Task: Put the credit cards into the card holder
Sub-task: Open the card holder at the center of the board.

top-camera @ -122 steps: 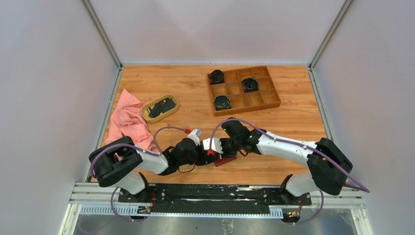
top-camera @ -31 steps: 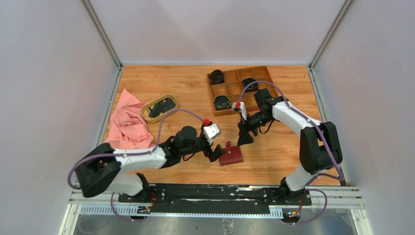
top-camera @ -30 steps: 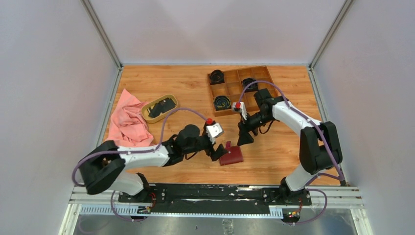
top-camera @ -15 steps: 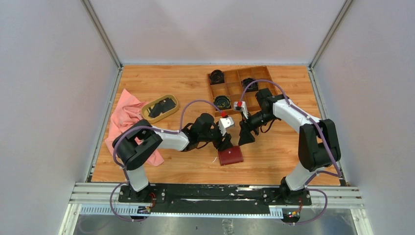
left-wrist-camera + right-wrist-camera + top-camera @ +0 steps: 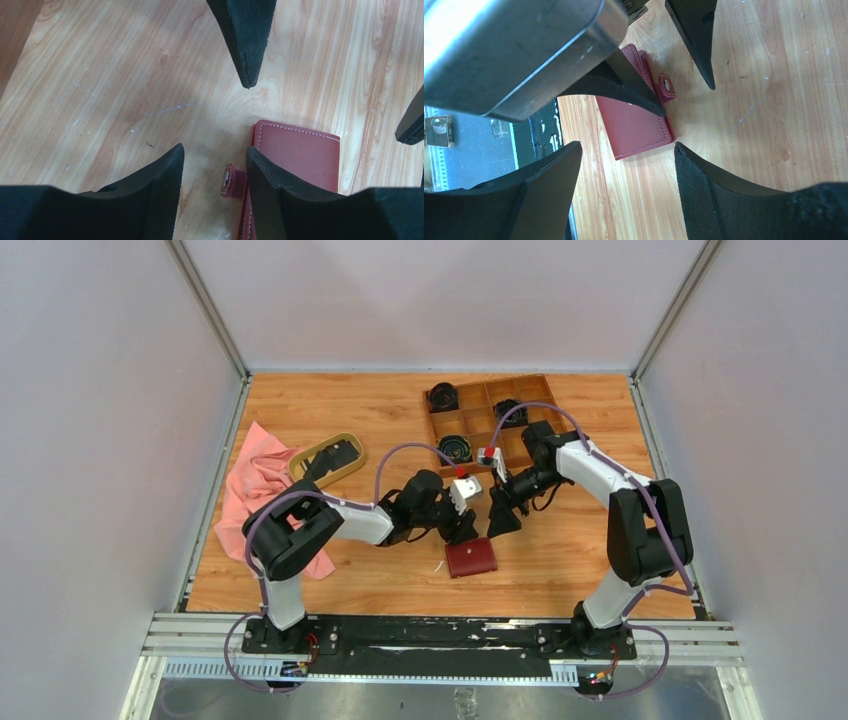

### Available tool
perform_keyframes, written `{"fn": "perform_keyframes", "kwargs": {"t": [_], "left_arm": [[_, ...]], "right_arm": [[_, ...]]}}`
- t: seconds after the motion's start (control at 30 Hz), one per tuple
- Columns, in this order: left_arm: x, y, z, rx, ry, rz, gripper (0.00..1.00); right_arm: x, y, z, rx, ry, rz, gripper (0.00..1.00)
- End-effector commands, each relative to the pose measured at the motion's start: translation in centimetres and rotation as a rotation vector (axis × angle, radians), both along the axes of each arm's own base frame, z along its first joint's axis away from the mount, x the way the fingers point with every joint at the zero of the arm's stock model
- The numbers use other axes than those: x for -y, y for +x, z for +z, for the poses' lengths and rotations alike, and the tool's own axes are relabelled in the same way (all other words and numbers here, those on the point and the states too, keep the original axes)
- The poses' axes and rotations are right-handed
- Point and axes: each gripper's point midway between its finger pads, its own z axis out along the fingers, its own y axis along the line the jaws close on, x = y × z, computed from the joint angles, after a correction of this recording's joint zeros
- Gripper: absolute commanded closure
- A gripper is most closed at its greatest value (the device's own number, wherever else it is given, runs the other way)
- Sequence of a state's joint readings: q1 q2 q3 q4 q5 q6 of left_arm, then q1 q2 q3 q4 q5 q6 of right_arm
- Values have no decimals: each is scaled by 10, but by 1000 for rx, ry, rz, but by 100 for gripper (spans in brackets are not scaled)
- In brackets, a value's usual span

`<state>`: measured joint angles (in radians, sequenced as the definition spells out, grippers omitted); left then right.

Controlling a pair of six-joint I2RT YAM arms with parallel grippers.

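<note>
The card holder (image 5: 471, 558), a dark red leather wallet, lies shut and flat on the table (image 5: 560, 570) near the front middle. Its snap tab (image 5: 229, 181) sticks out sideways. My left gripper (image 5: 214, 150) hovers low at the wallet's far edge with the tab between its parted fingers, one finger (image 5: 280, 195) over the wallet's edge (image 5: 300, 155); nothing is clamped. My right gripper (image 5: 628, 145) hangs open just beyond and right of it (image 5: 502, 520), looking down on the wallet (image 5: 634, 125). Dark credit cards (image 5: 330, 457) lie in the oval tan dish (image 5: 300, 468) at the left.
A pink cloth (image 5: 255, 495) lies crumpled by the left wall beside the dish. A wooden compartment box (image 5: 540, 435) with black coiled items stands at the back right. The two grippers' fingers sit close together above the wallet.
My left arm has reached forward and right to the wallet's far edge, and its jaws have opened around the tab. The raised flap now lies flat. The right arm has moved back and up, away from the wallet.
</note>
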<state>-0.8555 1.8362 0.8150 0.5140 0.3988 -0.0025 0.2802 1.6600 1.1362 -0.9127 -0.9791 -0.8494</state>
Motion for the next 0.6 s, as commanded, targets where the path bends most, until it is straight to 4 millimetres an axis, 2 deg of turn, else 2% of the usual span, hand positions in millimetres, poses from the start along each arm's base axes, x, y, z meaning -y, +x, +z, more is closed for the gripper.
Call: {"fn": "perform_keyframes", "kwargs": {"t": [0.0, 0.2, 0.3, 0.37, 0.4, 0.57], "left_arm": [[2, 9, 1, -24, -15, 25, 50], [-4, 3, -6, -76, -17, 17, 62], [-10, 0, -7, -100, -20, 18, 80], [-13, 0, -6, -127, -31, 30, 95], [-16, 1, -4, -137, -36, 44, 99], [-42, 14, 9, -188, -63, 256, 100]], "right_arm": [[1, 0, 4, -23, 21, 2, 28], [1, 0, 5, -23, 23, 4, 28], [1, 0, 5, -23, 21, 6, 28], [2, 0, 4, -22, 19, 7, 28], [2, 0, 4, -21, 18, 10, 28], [3, -1, 7, 0, 20, 13, 28]]}}
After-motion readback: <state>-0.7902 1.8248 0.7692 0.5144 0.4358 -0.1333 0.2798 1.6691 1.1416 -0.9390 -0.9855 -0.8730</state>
